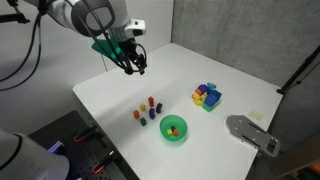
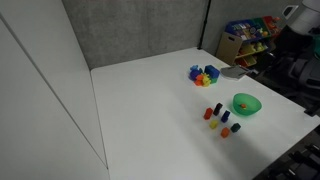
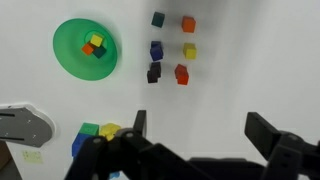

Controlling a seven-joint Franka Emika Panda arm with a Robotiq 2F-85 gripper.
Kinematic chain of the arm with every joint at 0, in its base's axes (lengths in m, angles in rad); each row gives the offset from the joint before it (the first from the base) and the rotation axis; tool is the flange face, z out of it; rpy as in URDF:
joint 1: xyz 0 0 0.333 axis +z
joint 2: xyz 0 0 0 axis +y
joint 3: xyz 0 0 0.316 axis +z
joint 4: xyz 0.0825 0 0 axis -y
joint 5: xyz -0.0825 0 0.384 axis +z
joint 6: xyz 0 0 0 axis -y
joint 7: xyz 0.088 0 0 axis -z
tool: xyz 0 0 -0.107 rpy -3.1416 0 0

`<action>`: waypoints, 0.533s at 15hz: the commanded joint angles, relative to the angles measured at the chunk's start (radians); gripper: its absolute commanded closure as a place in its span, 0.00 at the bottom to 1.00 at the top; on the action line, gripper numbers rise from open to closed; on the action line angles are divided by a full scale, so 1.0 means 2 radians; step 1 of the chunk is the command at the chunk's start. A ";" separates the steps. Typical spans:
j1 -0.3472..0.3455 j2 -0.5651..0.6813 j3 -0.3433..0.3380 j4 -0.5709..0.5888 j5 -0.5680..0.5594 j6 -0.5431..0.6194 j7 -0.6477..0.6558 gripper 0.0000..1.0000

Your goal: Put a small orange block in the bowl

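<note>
- Orange-red block [image 3: 89, 47] lies inside the bowl [image 3: 66, 62], a little off the middle, touching a yellow block [image 3: 96, 40] and a green block [image 3: 99, 53].
- Seen from above in the wrist view it looks about square, so no long axis can be told; whether it stands or lies tilted is too small to tell.
- In an exterior view it is only a warm speck [image 1: 171, 129] in the bowl [image 1: 182, 134].
- The bowl is round, bright green, stands mouth up on the white desk [image 1: 120, 90], and shows in both exterior views [image 2: 250, 109].
- Just beside the bowl stand three single blocks [image 1: 148, 110] and three stacks of two in two short rows, none touching the bowl.
- From the wrist view they are: dark green block [image 3: 158, 19], blue stack [image 3: 156, 49] and black stack [image 3: 153, 72] in the row nearer the bowl; orange block [image 3: 188, 24], yellow one [image 3: 189, 51] and red stack [image 3: 181, 74] in the row farther off.
- In the exterior views only the stacks look taller than wide.
- A heap [image 1: 207, 96] of blue, yellow and purple toy pieces sits apart from the bowl, towards the desk's edge.
- A flat grey piece [image 1: 250, 133] lies near the desk's corner.
- The hand [image 1: 137, 66] hangs high above the desk, well apart from the bowl and blocks.
- In the wrist view the hand [image 3: 198, 125] is spread wide with nothing between its fingers [image 3: 262, 130].
</note>
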 commanded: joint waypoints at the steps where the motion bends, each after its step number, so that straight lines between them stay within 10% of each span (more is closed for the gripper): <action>1: 0.003 0.046 -0.009 0.026 0.018 -0.016 0.001 0.00; 8: 0.001 0.152 -0.014 0.077 0.045 -0.012 0.009 0.00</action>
